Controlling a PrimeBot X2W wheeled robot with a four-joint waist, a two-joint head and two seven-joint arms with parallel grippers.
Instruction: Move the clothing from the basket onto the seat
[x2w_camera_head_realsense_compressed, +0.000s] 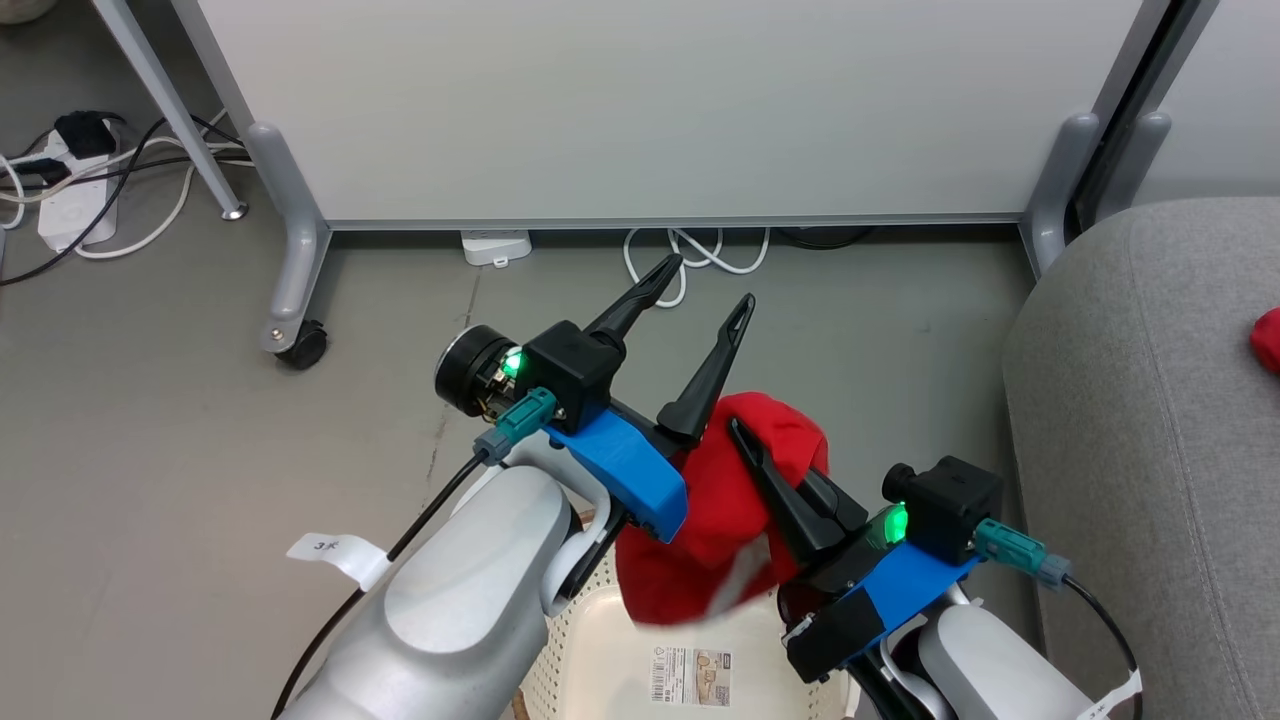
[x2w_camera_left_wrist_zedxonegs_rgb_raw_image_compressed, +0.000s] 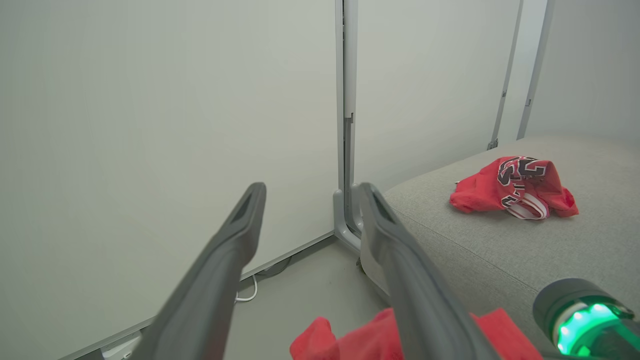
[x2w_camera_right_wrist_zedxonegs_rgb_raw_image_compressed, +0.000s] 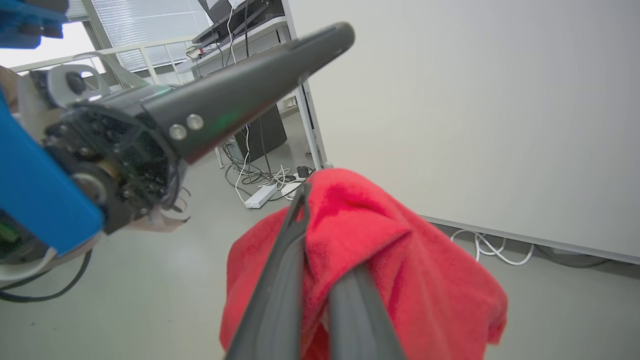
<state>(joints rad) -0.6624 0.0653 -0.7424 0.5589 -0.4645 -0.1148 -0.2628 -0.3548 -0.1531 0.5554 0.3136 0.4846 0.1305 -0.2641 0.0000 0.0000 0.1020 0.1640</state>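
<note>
We find the left gripper (x2w_camera_head_realsense_compressed: 710, 282) raised over the floor, jaws wide apart and empty, pointing toward the partition (x2w_camera_head_realsense_compressed: 650, 100). The right gripper (x2w_camera_head_realsense_compressed: 742, 435) beside it is clamped on the plain garment (x2w_camera_head_realsense_compressed: 715, 520), which hangs over the basket (x2w_camera_head_realsense_compressed: 610, 660). The left wrist view adds the lettered garment (x2w_camera_left_wrist_zedxonegs_rgb_raw_image_compressed: 515, 187) lying on the seat (x2w_camera_left_wrist_zedxonegs_rgb_raw_image_compressed: 500, 260). In the right wrist view, one left finger (x2w_camera_right_wrist_zedxonegs_rgb_raw_image_compressed: 250, 95) crosses just above the cloth. Cables (x2w_camera_head_realsense_compressed: 690, 255) lie at the partition's foot.
</note>
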